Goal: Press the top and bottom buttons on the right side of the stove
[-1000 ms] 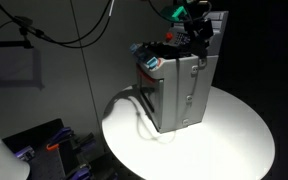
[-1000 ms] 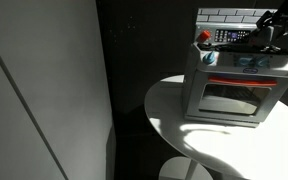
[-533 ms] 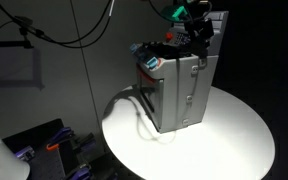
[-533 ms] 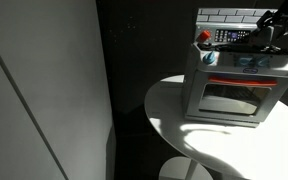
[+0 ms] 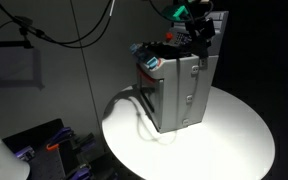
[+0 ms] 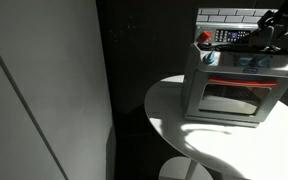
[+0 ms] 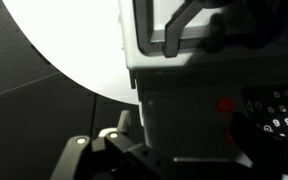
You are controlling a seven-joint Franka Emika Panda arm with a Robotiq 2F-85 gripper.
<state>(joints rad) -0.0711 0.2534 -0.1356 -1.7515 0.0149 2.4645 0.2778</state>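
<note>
Gripper at the stove's top edge
The stove [image 5: 180, 90] stands on the round white table [image 5: 239, 145]. The gripper [image 6: 273, 30] hangs low over the stove's top near its right end. I cannot tell whether its fingers are apart or together.

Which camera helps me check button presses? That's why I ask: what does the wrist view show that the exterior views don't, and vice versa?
Only the wrist view: close-up white digits beside a red button on a dark panel. Only the exterior views: the tiled back panel, the front door, and the end effector above the stove. Both: the stove and the white round table.
</note>
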